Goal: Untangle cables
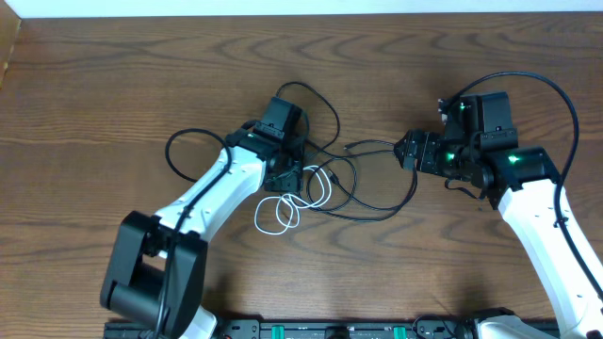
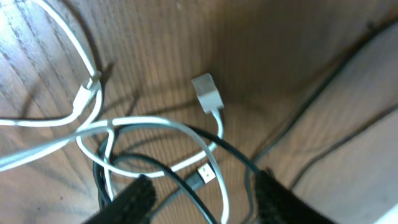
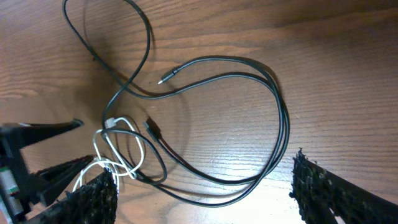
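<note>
The white cable (image 1: 259, 217) lies in loops at the table's middle, crossed with the black cable (image 1: 372, 215), whose larger loops spread back and right. My left gripper (image 1: 287, 176) is half open right over the crossing. In the left wrist view its fingers (image 2: 202, 199) straddle the black cable's USB plug (image 2: 200, 177) and strands of the white cable, whose plug (image 2: 205, 93) lies just beyond. My right gripper (image 1: 408, 151) is open and empty above the black loop's right side. In the right wrist view its fingers (image 3: 202, 186) are spread wide over the black cable (image 3: 283, 118), with the white cable (image 3: 118, 124) at left.
The wooden table (image 1: 113, 85) carries only the cables. One black cable end (image 3: 166, 78) lies free near the right gripper. Thicker arm cables arc behind the right arm (image 1: 556, 94). The left arm's fingers (image 3: 37, 130) show at the left edge of the right wrist view.
</note>
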You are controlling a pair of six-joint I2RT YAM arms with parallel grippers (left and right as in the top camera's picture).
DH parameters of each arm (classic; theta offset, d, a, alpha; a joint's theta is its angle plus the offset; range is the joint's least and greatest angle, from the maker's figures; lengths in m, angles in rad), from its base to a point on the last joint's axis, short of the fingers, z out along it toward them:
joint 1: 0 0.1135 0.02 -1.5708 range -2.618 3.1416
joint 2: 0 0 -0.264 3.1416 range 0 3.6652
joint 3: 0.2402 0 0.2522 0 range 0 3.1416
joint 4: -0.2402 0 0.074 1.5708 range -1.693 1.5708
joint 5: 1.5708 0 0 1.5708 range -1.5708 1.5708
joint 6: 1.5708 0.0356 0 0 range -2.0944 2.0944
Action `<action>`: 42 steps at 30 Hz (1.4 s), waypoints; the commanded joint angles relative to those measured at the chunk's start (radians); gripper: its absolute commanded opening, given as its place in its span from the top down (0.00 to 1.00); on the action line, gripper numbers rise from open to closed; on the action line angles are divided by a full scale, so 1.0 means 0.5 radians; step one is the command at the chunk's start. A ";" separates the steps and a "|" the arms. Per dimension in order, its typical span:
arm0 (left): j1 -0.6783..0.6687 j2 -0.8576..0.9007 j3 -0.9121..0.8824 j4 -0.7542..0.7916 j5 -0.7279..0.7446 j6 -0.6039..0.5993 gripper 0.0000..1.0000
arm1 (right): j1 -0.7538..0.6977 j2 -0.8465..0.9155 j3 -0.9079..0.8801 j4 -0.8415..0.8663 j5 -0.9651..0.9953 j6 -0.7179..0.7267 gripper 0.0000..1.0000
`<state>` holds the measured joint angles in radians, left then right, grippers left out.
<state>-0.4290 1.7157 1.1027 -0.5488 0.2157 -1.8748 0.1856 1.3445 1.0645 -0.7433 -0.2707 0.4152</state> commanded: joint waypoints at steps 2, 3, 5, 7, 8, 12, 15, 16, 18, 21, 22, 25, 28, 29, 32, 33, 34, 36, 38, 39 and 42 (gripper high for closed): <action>-0.013 0.091 -0.018 0.006 -0.110 -0.130 0.63 | 0.012 0.005 0.002 -0.012 0.022 -0.027 0.12; -0.013 0.094 -0.018 0.007 -0.180 -0.130 0.64 | 0.012 0.005 0.002 -0.022 0.023 -0.027 0.12; -0.013 0.094 -0.018 0.020 -0.220 -0.130 0.65 | 0.012 0.005 0.002 -0.034 0.042 -0.027 0.12; -0.013 0.094 -0.018 0.027 -0.249 -0.130 0.65 | 0.012 0.005 0.002 -0.034 0.070 -0.027 0.12; -0.013 0.095 -0.018 0.027 -0.270 -0.130 0.65 | 0.011 0.005 0.002 -0.034 0.073 -0.027 0.12; -0.020 0.122 -0.018 0.047 -0.285 -0.130 0.65 | 0.011 0.005 0.002 -0.034 0.073 -0.027 0.12; -0.067 0.184 -0.018 0.160 -0.278 -0.130 0.63 | 0.012 0.005 0.002 -0.034 0.073 -0.027 0.12; -0.079 0.193 -0.018 0.184 -0.276 -0.130 0.66 | 0.011 0.005 0.002 -0.037 0.073 -0.027 0.12; -0.101 0.198 -0.018 0.206 -0.276 -0.130 0.73 | 0.011 0.005 0.002 -0.060 0.073 -0.027 0.12; -0.098 0.197 -0.018 0.201 -0.277 -0.127 0.81 | 0.012 0.005 0.002 -0.077 0.074 -0.027 0.12; -0.098 0.197 -0.018 0.195 -0.276 -0.127 0.81 | 0.011 0.005 0.002 -0.080 0.074 -0.027 0.12; -0.098 0.197 -0.018 0.183 -0.278 -0.063 0.92 | 0.011 0.005 0.002 -0.080 0.073 -0.027 0.12; -0.092 0.197 -0.018 0.183 -0.286 -0.052 0.92 | 0.011 0.005 0.002 -0.087 0.073 -0.027 0.12; -0.091 0.197 -0.017 0.188 -0.286 -0.006 0.92 | 0.011 0.005 0.002 -0.087 0.073 -0.027 0.12; -0.091 0.197 -0.017 0.191 -0.285 0.182 0.92 | 0.011 0.005 0.002 -0.094 0.073 -0.026 0.12; -0.091 0.195 -0.017 0.191 -0.285 0.240 0.92 | 0.012 0.005 0.002 -0.098 0.072 -0.026 0.12; -0.091 0.191 -0.017 0.191 -0.285 0.268 0.92 | 0.012 0.005 0.002 -0.101 0.072 -0.025 0.13; -0.079 0.148 -0.017 0.230 -0.311 0.378 0.92 | 0.012 0.005 0.002 -0.115 0.071 -0.025 0.13; -0.049 0.080 -0.017 0.333 -0.314 0.543 0.92 | 0.012 0.005 0.002 -0.134 0.062 -0.026 0.13; -0.031 0.031 -0.016 0.394 -0.314 0.631 0.93 | 0.012 0.005 0.002 -0.146 0.054 -0.026 0.12; 0.000 -0.124 -0.015 0.508 -0.315 0.775 0.92 | 0.012 0.005 0.002 -0.168 0.050 -0.026 0.12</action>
<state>-0.4492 1.7580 1.0966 -0.3271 0.0834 -1.6192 0.1856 1.3445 1.0645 -0.8215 -0.2424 0.4126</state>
